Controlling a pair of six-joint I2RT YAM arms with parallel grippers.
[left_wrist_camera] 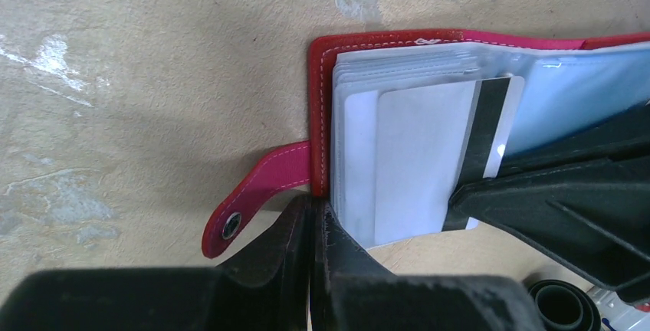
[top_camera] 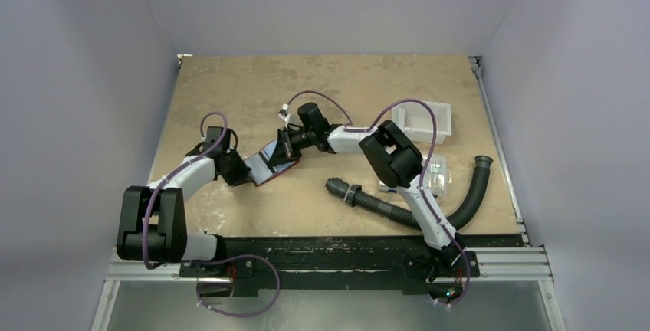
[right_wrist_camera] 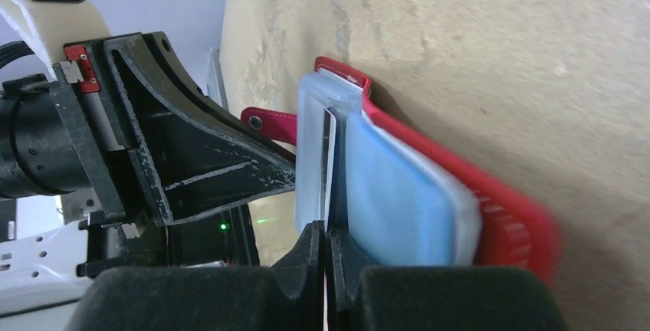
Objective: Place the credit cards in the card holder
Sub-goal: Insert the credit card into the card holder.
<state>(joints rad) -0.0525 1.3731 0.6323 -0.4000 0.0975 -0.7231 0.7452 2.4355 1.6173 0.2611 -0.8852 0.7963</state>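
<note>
Table (top_camera: 230, 86), a little left of centre: my L gripper (left_wrist_camera: 316, 224) clamps the card holder (left_wrist_camera: 322, 116) open; R gripper (right_wrist_camera: 328, 239), clenched on a credit card (left_wrist_camera: 418, 155), must keep it square w/ the sleeve (left_wrist_camera: 406, 61), pushing slowly.

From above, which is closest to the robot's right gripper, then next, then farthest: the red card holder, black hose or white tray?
1. card holder, right at the tip of the right gripper, mid-table.
2. black hose, nearer the arm bases, off to the right.
3. white tray, far off on the table's right side.
</note>
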